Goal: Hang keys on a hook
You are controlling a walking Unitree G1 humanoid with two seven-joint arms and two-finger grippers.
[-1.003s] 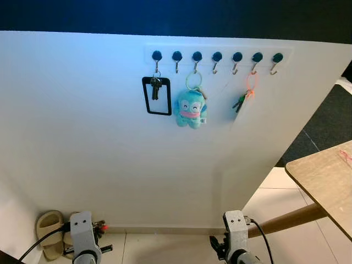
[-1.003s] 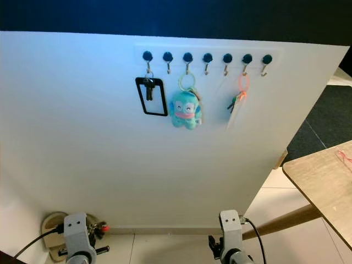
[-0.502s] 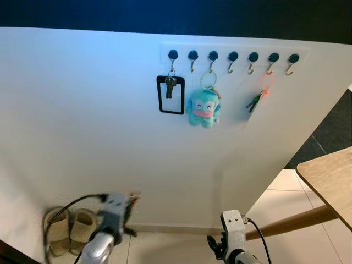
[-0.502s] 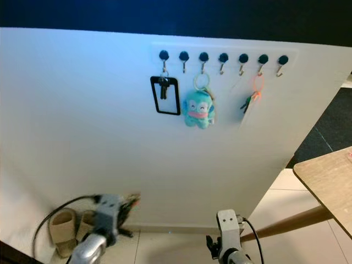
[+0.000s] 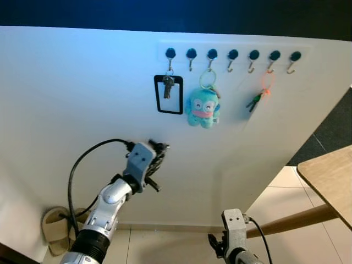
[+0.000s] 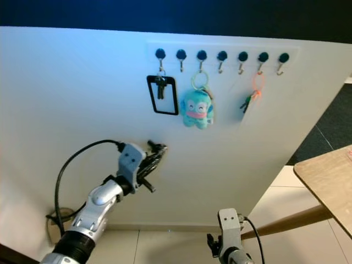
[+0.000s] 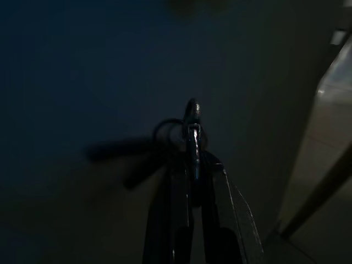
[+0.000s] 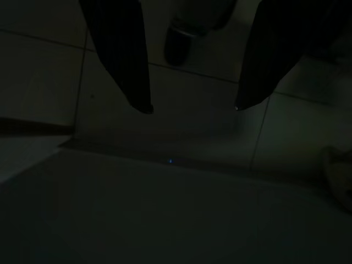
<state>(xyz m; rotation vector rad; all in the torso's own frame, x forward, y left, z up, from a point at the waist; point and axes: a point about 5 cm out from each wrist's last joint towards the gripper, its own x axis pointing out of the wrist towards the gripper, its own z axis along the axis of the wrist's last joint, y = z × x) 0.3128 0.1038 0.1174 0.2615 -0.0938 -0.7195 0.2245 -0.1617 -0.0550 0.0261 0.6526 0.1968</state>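
A row of black-capped hooks (image 5: 232, 54) runs along the top of the white wall (image 5: 82, 99). On the first hook hangs a black card frame with keys (image 5: 169, 94). A blue plush keychain (image 5: 203, 106) hangs on the third, and an orange loop with green keys (image 5: 259, 97) on the sixth. My left gripper (image 5: 158, 154) is raised in front of the wall, below and left of the card frame, shut on a dark bunch of keys (image 6: 156, 151). In the dim left wrist view the key ring (image 7: 171, 131) sits at the fingertips. My right gripper (image 8: 192, 108) hangs low, open over floor tiles.
A wooden table (image 5: 330, 176) with a slanted leg (image 5: 286, 220) stands at the right. Slippers (image 5: 52, 231) lie on the floor at the wall's foot on the left. Dark carpet (image 5: 335, 129) lies beyond the wall's right end.
My left arm has swung up from near the floor to mid-wall height with the keys. The camera shifted slightly. The right arm stays low.
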